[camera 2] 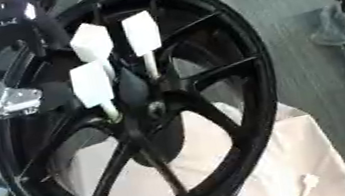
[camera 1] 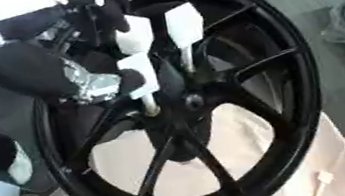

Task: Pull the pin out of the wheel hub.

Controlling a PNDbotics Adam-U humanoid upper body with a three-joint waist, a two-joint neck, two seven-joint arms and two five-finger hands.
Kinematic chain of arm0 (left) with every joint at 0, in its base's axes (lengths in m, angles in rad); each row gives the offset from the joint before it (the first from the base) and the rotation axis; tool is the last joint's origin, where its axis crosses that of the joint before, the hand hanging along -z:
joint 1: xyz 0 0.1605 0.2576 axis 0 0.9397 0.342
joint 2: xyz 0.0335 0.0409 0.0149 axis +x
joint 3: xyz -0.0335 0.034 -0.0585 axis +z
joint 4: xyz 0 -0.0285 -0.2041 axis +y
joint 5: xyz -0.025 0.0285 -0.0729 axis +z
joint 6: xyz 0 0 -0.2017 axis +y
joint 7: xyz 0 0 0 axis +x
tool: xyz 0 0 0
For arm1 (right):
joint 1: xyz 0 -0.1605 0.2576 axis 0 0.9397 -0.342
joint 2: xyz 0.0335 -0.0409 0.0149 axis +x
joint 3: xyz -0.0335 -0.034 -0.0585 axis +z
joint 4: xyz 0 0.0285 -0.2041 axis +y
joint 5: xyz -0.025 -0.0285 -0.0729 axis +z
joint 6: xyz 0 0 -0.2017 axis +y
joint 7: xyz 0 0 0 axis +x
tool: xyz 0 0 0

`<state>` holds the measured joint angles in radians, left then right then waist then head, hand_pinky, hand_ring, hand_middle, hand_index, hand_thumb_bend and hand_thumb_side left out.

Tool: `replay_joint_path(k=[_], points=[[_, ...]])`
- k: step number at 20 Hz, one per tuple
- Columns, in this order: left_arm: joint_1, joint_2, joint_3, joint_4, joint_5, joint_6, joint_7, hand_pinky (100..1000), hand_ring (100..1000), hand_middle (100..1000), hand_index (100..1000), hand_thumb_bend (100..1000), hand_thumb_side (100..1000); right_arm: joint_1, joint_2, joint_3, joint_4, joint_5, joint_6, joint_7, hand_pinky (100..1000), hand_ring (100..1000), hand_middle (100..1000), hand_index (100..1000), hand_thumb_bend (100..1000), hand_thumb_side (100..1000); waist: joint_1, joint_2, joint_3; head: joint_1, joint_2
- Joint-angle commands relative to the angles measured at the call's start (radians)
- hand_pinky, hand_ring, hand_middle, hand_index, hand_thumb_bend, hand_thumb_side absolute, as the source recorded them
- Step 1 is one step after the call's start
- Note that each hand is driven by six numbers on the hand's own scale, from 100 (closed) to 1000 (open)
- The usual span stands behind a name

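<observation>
Right at the wheel hub [camera 1: 184,102], three white-headed pins [camera 1: 140,77] are seen sticking up and away from it. They're reached from the upper left by the left hand [camera 1: 89,81]; whether its fingers are closed can't be told.

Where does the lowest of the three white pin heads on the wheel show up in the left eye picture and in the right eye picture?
Left eye view: the lowest white pin head sits just left of centre, above the hub.
Right eye view: it sits in the upper left part, above and left of the hub.
Shared landmark: the black wheel's hub, where the spokes meet.
</observation>
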<state>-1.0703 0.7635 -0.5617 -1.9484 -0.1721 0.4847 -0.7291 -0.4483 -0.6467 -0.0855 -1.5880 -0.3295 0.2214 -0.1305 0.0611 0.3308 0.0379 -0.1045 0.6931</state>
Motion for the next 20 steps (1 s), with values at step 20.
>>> replay_joint_path(k=[20], points=[[0.0, -0.031, -0.008, 0.041, -0.019, 0.139, -0.16, 774, 623, 623, 754, 436, 500, -0.018, -0.019, -0.007, -0.006, 0.007, 0.001, 0.006, 880, 770, 726, 902, 206, 499, -0.008, -0.012, -0.001, 0.007, -0.007]])
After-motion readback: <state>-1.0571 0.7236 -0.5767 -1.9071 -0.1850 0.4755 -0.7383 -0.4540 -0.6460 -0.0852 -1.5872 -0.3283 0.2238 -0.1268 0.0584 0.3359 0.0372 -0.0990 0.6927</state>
